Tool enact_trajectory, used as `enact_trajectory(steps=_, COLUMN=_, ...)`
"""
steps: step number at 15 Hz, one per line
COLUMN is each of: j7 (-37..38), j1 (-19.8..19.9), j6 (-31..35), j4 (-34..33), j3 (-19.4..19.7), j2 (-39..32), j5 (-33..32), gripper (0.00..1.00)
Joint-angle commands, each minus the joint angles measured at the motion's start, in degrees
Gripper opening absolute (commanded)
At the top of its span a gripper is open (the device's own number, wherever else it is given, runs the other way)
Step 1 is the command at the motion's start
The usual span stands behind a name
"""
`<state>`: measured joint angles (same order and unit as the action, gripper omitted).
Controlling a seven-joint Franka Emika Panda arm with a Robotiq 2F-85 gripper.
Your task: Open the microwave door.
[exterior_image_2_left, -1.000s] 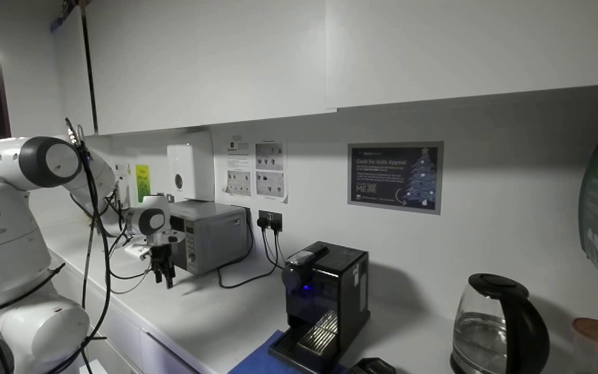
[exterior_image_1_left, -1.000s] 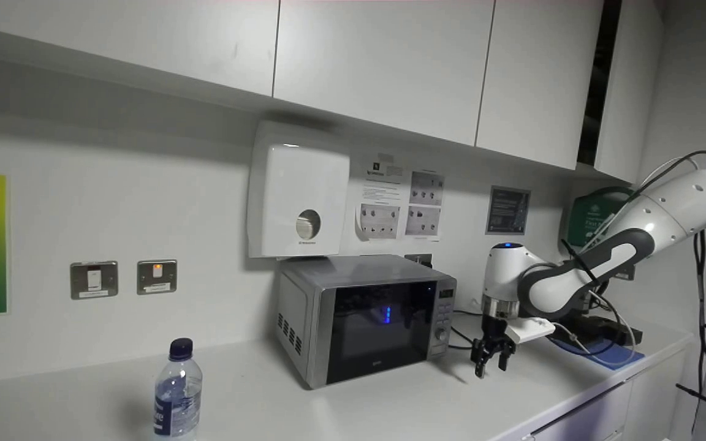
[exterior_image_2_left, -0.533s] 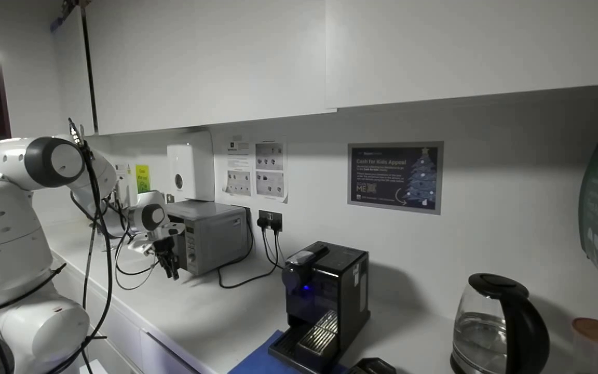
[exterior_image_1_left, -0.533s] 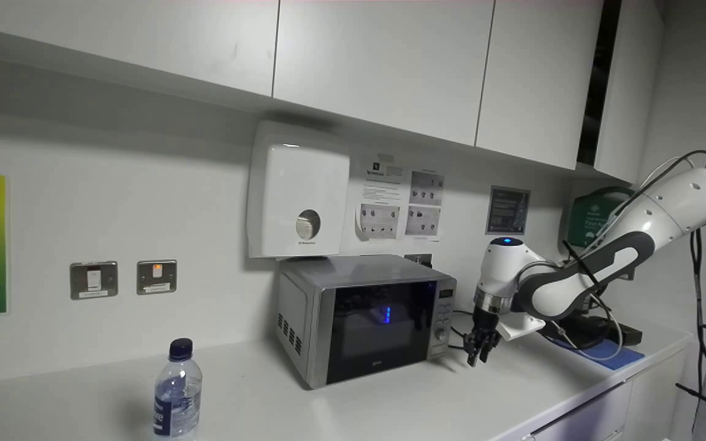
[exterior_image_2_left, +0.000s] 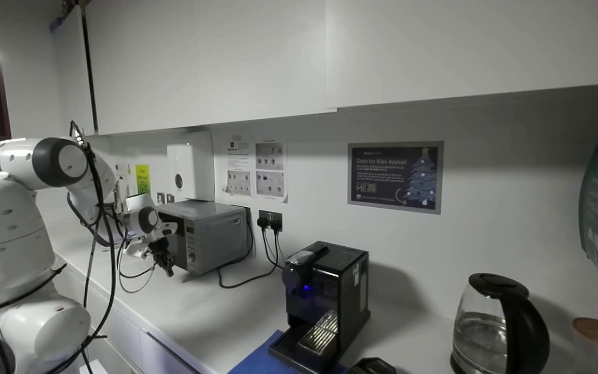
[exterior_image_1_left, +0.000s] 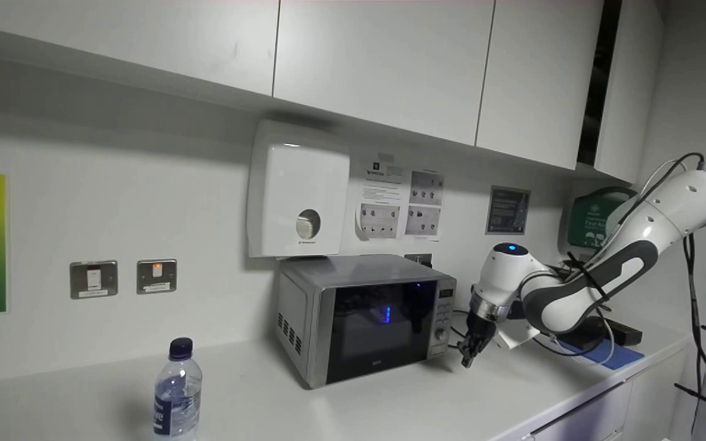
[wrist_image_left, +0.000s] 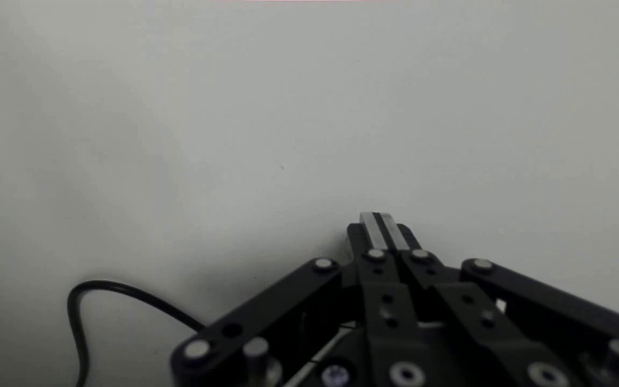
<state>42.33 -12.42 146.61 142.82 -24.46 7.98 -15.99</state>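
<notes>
The microwave door (exterior_image_1_left: 380, 334), a dark glass panel in a grey frame, lies flush with the front of the silver microwave (exterior_image_1_left: 353, 269). In an exterior view the control panel (exterior_image_2_left: 190, 244) and side of the microwave show, while the arm covers most of the door. My gripper (exterior_image_1_left: 466, 361) is just off the microwave's control-panel side, low over the counter, with its tips slanting towards the microwave. Seen from the wrist, the gripper (wrist_image_left: 378, 215) has its two fingertips pressed together with nothing between them. No contact with the door shows.
A black cable (wrist_image_left: 127, 290) lies on the counter near the gripper. A water bottle (exterior_image_1_left: 178, 392) stands at the counter's front. A white dispenser (exterior_image_1_left: 301, 190) hangs above the microwave. Further along are a black coffee machine (exterior_image_2_left: 327, 296) and a glass kettle (exterior_image_2_left: 501, 322).
The gripper's fingers have come together from wide apart. The hand has tilted, and its tips have swung slightly towards the microwave. The microwave door looks the same.
</notes>
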Motion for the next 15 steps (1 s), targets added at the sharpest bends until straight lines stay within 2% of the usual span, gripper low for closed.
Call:
enact_trajectory(steps=1, j7=4.9, j1=-0.5, j6=3.7, j4=1.8, j3=-0.6, j2=0.3, j5=-5.7, gripper=0.00)
enact_trajectory(steps=5, j7=11.0, j1=0.5, j6=5.8, j4=3.1, j3=-1.8, j2=1.4, j5=-12.6, gripper=0.00)
enact_trajectory(steps=12, j7=26.5, j1=0.7, j6=8.4, j4=4.7, j3=-3.0, j2=4.1, j5=-28.2, gripper=0.00)
enact_trajectory(steps=14, j7=28.5, j1=0.1, j6=8.4, j4=5.1, j3=-2.9, j2=4.5, j5=-28.8, gripper=0.00)
enact_trajectory(steps=15, j7=25.9, j1=-0.2, j6=6.7, j4=3.0, j3=-2.6, j2=1.5, j5=-26.9, gripper=0.00)
